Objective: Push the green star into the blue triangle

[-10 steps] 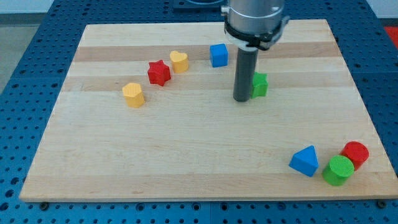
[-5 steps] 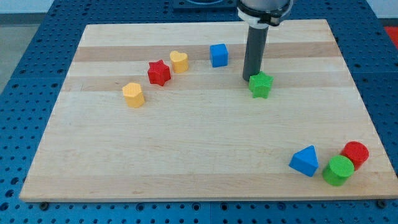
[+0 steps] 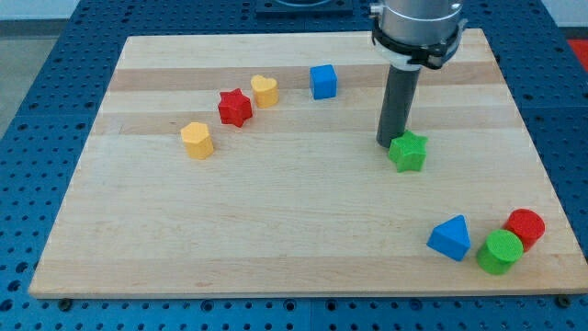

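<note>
Tip of my bare dark rod, gripping nothing, touches the small green star block's upper-left edge, so a push should drive it toward the blue triangle block at lower right.

Looks like a lab bench. I work on a pale wooden board lying on a blue perforated metal table.

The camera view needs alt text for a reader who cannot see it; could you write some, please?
My tip touches the upper-left edge of the green star on a wooden board, with the blue triangle lower right beside a green cylinder and red cylinder.
</note>
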`<state>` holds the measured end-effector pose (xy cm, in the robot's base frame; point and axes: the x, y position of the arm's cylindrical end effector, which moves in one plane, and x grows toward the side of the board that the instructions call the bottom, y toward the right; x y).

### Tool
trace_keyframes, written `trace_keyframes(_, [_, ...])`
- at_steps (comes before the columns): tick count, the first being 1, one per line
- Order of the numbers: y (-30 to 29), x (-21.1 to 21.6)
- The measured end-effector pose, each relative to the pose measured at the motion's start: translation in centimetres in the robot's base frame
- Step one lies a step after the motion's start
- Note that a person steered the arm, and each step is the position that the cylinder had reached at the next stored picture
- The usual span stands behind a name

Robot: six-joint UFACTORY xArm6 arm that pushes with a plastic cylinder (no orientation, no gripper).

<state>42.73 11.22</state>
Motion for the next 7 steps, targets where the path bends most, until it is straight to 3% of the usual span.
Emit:
trace_keyframes(3, [3.1,1.0])
trace_keyframes(7, [5.0,6.9])
